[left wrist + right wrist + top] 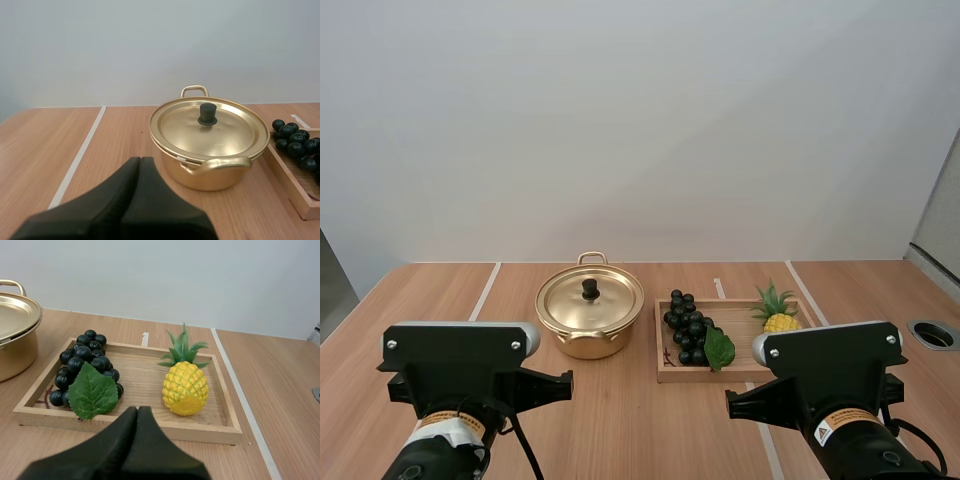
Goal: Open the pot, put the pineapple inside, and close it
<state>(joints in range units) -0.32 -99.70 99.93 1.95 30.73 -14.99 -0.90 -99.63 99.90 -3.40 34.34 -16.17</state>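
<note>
Table (620,430) is wood with pale stripes. Tray (700,377) sits right of centre and pot (588,345) just beside it to the left, a narrow gap between them. Lid (612,300) is on and sits flat, so the pot is not opened yet. Grapes (687,325) fill the tray's left half, with a green leaf at the front. Pineapple (779,318) lies in the tray's right half, well apart from the grapes, and is on its side with its crown to the back, so its long axis is roughly horizontal. Knob (590,289) is small and black, at lid centre.

Left gripper (140,162): fingers pressed together into one wedge, holding nothing, low over the table short of the pot. Right gripper (137,411): the same, closed and empty, just short of the tray's front rim.

Key relation: the knob lies straight ahead of the left gripper and slightly to its right, so the left arm is nearer the lid and probably takes it off. The pineapple lies ahead and a bit to the right of the right gripper, so that arm is nearer the fruit. Both need to open before any grasp.
</note>
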